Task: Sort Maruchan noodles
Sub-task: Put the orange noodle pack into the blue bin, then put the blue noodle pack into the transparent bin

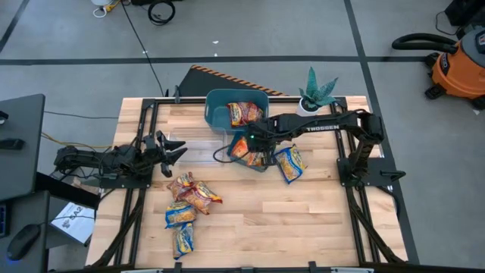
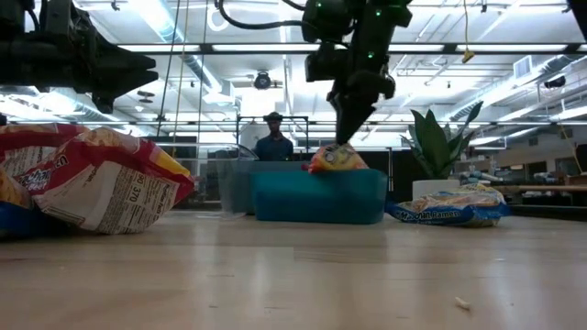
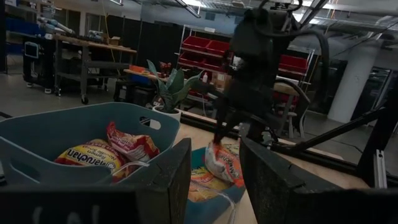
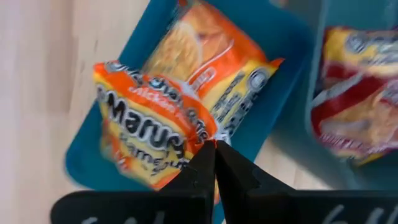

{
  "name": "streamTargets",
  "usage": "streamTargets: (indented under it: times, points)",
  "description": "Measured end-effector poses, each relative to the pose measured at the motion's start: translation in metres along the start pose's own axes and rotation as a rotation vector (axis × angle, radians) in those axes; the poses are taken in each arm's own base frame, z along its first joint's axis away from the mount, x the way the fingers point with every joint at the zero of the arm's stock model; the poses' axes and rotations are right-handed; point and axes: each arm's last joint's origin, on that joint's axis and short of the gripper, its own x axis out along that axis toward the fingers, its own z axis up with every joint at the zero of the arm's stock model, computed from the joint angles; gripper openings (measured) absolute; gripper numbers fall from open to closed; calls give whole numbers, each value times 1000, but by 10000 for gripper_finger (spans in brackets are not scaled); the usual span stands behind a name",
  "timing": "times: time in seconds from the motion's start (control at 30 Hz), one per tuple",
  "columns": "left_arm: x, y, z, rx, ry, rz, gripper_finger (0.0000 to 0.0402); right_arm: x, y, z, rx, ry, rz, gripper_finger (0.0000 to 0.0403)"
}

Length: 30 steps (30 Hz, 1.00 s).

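Observation:
My right gripper [image 1: 255, 150] hangs over a small teal bin [image 1: 261, 165], shut on an orange Maruchan packet [image 4: 146, 140]. A second orange packet [image 4: 205, 43] lies in that bin. The larger teal bin [image 1: 218, 106] behind it holds red packets [image 1: 244, 112]. A blue-and-yellow packet [image 1: 290, 164] lies flat on the table right of the small bin. Several more packets [image 1: 189, 196] lie in a loose pile toward the near left. My left gripper [image 1: 173, 149] waits open and touching nothing at the table's left side, above the wood. My right gripper pinches the orange packet by its crimped edge [image 4: 208, 138] between its two shut fingertips [image 4: 205, 165], coming from above and pointing down. The packet hangs tilted below the fingers, over the small bin; in the low view its lower part [image 2: 335, 163] dips behind the bin's rim.
A potted plant [image 1: 317, 92] stands at the far edge, right of the large bin. A clear plastic tray [image 1: 193, 144] lies between my left gripper and the bins. Bare wood [image 1: 303, 220] spreads across the near right. A person [image 2: 273, 139] stands in the room beyond the table.

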Motion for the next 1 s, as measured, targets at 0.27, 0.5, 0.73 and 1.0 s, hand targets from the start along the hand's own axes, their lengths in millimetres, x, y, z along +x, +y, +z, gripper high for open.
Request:
streamTargets:
  times: [0.27, 0.5, 0.73, 1.0]
  points:
    - [0, 0, 0, 0, 1, 0, 142, 22, -14, -15, 82, -19, 71, 18]
    - [0, 0, 0, 2, 2, 1, 142, 23, -11, -30, 89, 116, 143, 34]
    - [0, 0, 0, 3, 2, 0, 142, 2, -15, -15, 95, 80, 111, 70]
    - [0, 0, 0, 3, 1, 0, 142, -25, -2, -5, 113, 118, 111, 137]
